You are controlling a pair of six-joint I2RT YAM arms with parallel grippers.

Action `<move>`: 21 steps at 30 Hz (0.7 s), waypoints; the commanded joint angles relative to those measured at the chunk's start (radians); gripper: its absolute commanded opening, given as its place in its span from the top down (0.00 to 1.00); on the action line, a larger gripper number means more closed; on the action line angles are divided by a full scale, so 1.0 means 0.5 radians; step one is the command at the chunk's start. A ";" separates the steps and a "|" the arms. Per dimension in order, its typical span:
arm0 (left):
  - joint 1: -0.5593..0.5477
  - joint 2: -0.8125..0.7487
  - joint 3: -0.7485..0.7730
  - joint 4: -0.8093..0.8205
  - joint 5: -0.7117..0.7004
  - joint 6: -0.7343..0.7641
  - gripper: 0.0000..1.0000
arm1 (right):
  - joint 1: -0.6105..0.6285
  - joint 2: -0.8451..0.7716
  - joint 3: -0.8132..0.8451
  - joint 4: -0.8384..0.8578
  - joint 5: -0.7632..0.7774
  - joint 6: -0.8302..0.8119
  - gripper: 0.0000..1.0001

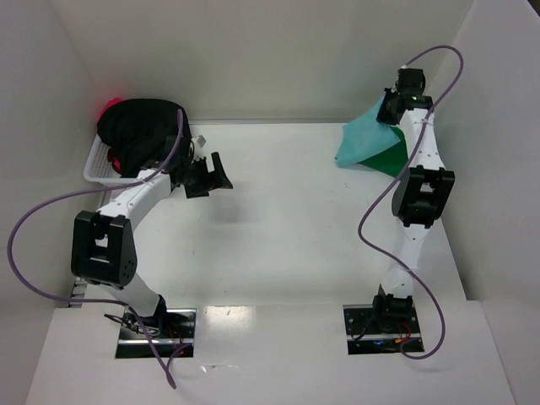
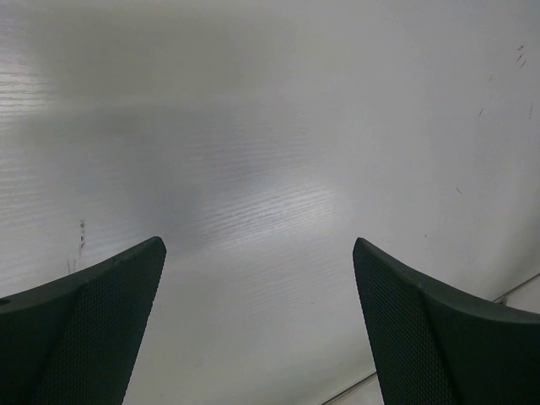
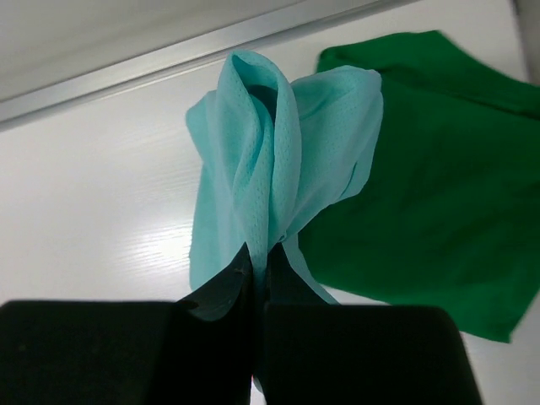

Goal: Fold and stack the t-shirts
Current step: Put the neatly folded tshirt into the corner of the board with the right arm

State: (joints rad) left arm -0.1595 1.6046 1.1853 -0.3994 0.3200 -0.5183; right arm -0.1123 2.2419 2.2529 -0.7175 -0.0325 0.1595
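Observation:
My right gripper (image 1: pixel 390 108) is shut on the light teal t-shirt (image 1: pixel 364 140) at the far right of the table. The wrist view shows the teal cloth (image 3: pixel 253 169) pinched between the closed fingers and hanging down in folds. It drapes over the edge of the dark green t-shirt (image 3: pixel 430 186), which lies flat on the table and also shows from above (image 1: pixel 390 159). The black t-shirt (image 1: pixel 139 128) is heaped in a white basket (image 1: pixel 93 169) at the far left, with the red-pink t-shirt (image 1: pixel 110 105) peeking out behind it. My left gripper (image 1: pixel 215 175) is open and empty over bare table.
White walls enclose the table on the left, back and right. The left wrist view shows only bare white table (image 2: pixel 270 152) between the spread fingers. Purple cables loop from both arms.

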 commanded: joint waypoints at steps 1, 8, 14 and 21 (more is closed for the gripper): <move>0.025 0.064 0.111 0.001 0.087 0.073 0.01 | -0.067 0.020 0.157 -0.068 0.044 -0.054 1.00; 0.025 0.144 0.130 0.001 0.127 0.073 0.01 | -0.213 0.020 0.216 -0.087 0.191 -0.067 1.00; 0.025 0.148 0.148 0.001 0.127 0.092 0.01 | -0.297 -0.023 0.085 -0.080 0.317 -0.067 1.00; 0.025 0.181 0.148 0.001 0.127 0.110 0.01 | -0.337 -0.069 -0.208 0.044 0.436 -0.064 0.79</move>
State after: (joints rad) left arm -0.1528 1.6801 1.2236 -0.4039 0.3641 -0.4934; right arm -0.2668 2.2482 2.1906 -0.7456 0.1236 0.1399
